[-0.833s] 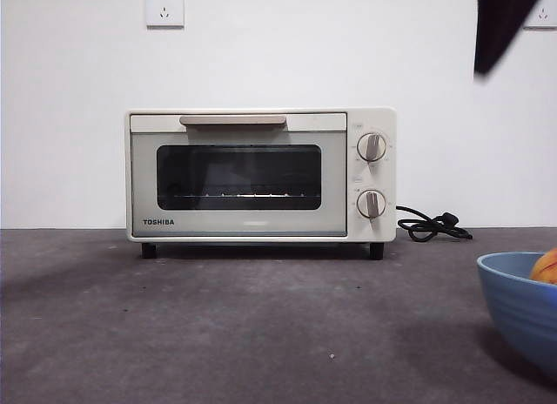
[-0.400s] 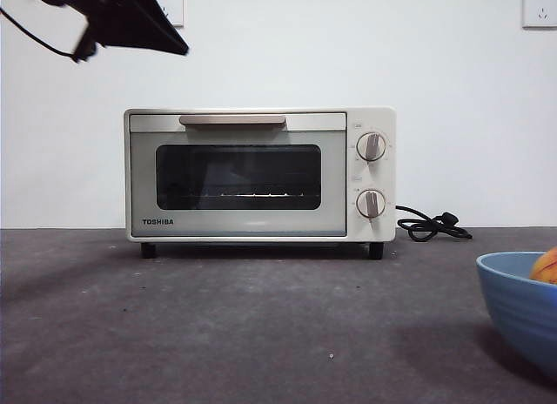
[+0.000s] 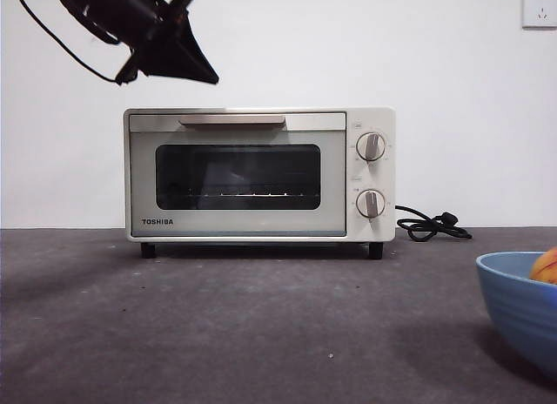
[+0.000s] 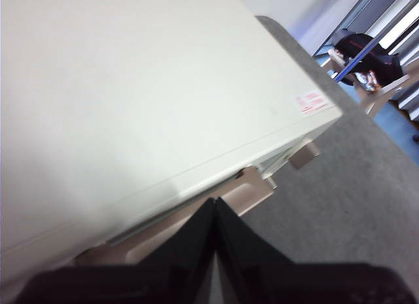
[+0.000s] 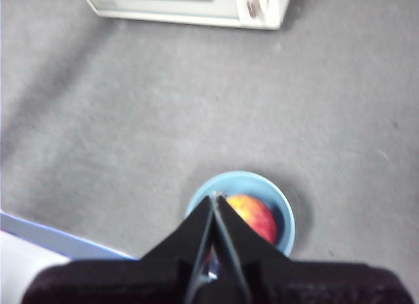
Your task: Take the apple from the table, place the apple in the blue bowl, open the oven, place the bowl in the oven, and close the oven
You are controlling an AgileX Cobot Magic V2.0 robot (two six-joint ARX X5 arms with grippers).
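The cream oven (image 3: 259, 174) stands at the back of the table (image 3: 244, 326) with its dark glass door shut and its beige handle (image 3: 232, 120) along the top. My left gripper (image 3: 196, 69) hangs just above the oven's top left, jaws shut and empty; its wrist view shows the oven top (image 4: 144, 101) and the handle (image 4: 252, 189) right beyond the tips (image 4: 215, 202). The red apple (image 5: 252, 215) lies in the blue bowl (image 5: 278, 206), which sits at the front right edge (image 3: 518, 304). My right gripper (image 5: 214, 198) is shut high above the bowl.
A black cord (image 3: 431, 225) lies coiled to the right of the oven. Two round knobs (image 3: 372, 146) sit on the oven's right panel. Wall sockets (image 3: 540, 8) are on the white wall behind.
The left arm has come in from the top left and dropped toward the oven's top. The right arm has left the front view at the top right. Oven and bowl are unmoved.
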